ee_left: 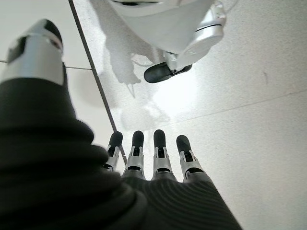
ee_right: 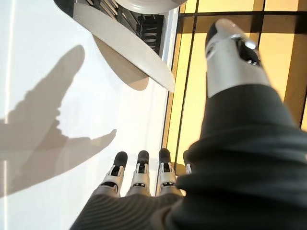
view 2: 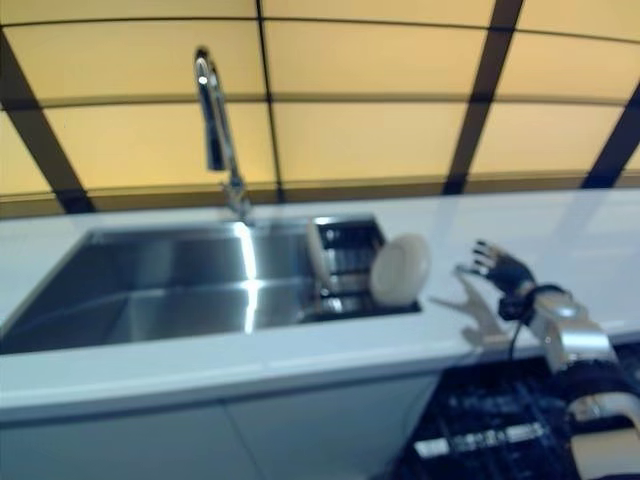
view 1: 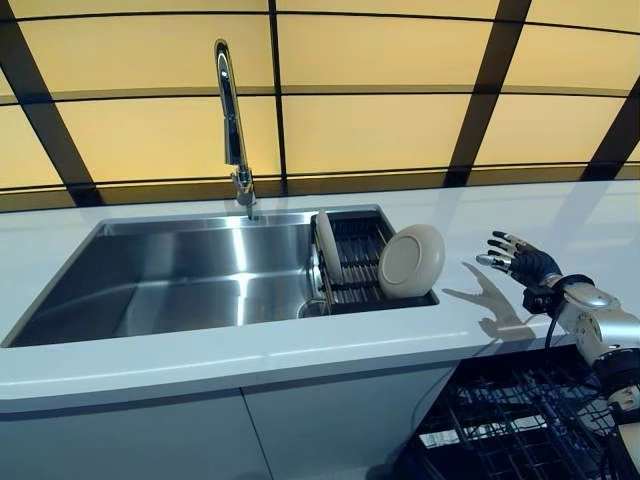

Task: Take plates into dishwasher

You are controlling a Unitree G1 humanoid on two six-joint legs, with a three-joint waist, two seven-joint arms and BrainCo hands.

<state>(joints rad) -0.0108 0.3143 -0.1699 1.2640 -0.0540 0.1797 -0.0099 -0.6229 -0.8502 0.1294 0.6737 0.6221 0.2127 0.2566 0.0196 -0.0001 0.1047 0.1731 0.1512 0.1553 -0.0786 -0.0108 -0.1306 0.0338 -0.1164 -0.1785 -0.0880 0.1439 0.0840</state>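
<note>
Two white plates stand on edge in a dark drying rack (view 1: 355, 262) at the right end of the steel sink (view 1: 180, 275). The nearer plate (view 1: 410, 260) leans at the rack's right front corner; the other plate (view 1: 326, 246) stands at its left side. My right hand (view 1: 520, 262) hovers open over the white counter, a short way right of the nearer plate, holding nothing. In the right wrist view its fingers (ee_right: 139, 175) are straight and the plate (ee_right: 125, 47) lies ahead. My left hand (ee_left: 148, 163) hangs open above the floor, empty.
A tall chrome tap (view 1: 233, 125) rises behind the sink. The white counter (view 1: 300, 350) runs across the front. Below it at the right, the dishwasher's dark wire basket (view 1: 510, 420) stands pulled out. A yellow panelled wall with dark bars is behind.
</note>
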